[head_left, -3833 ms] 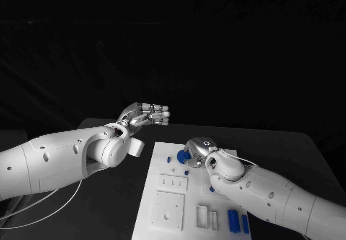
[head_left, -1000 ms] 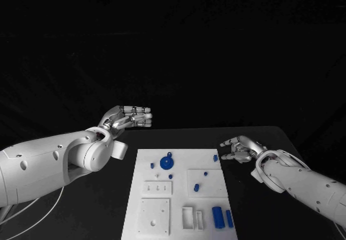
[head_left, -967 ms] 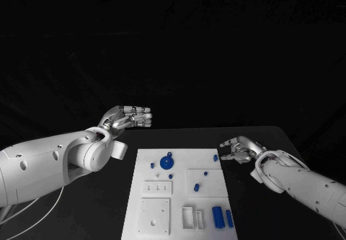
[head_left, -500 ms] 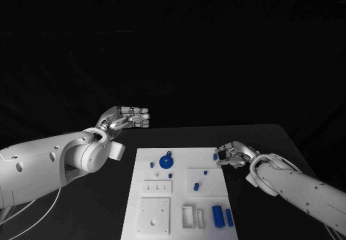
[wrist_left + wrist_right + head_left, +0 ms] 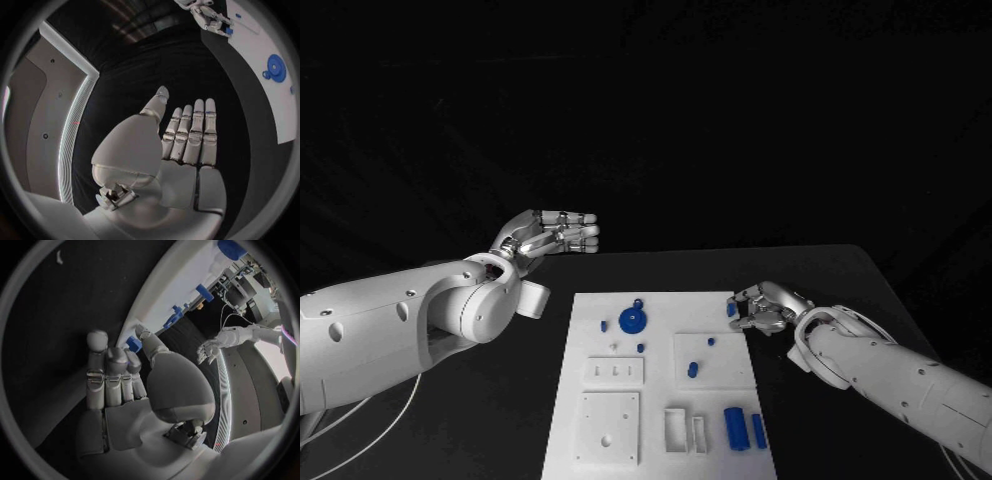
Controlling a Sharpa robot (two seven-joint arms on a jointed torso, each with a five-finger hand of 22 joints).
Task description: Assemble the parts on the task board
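At the right edge of the task board (image 5: pixel 661 400), just right of frame centre in the head view, your right hand (image 5: pixel 764 308) sits on a small blue peg (image 5: pixel 733 311). The peg lies directly at the fingertips (image 5: pixel 138 332), on the board's rim. The right wrist view shows it touching them, though you cannot tell whether it is truly pinched. Its long axis seems to run up the frame, along the board's edge. Your left hand (image 5: pixel 557 235) hangs at centre left, fingers straight and apart, holding nothing, well away from the board. The right is clearly the nearer hand for this peg.
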